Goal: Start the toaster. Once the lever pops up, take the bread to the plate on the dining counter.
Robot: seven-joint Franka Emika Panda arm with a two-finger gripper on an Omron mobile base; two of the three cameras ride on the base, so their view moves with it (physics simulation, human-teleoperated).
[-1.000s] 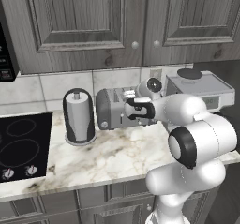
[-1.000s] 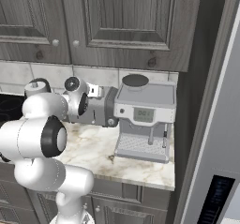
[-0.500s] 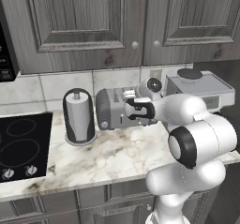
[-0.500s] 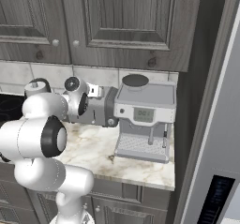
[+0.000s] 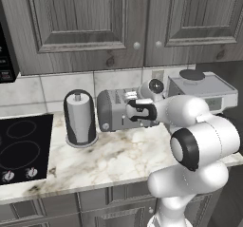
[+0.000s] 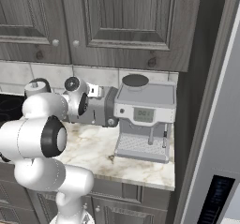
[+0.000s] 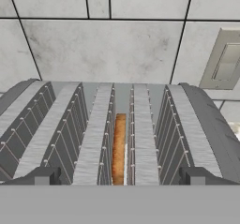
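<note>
Under grey cabinets (image 5: 95,22), on the marble surface (image 5: 118,157), the toaster (image 5: 111,111) stands between coffee machine (image 6: 145,115) and paper-towel holder (image 5: 79,118). Bread (image 7: 119,148) sits in a middle slot, below the gripper (image 7: 119,176), jaws spread wide, empty.

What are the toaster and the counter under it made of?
The toaster looks like brushed grey metal: its sides are dull silver with a soft sheen, and thin wire guards line the slots. The counter looks like polished marble, white with beige-brown veins, though it could be an imitation stone. The bread in the slot looks toasted orange-brown.
</note>
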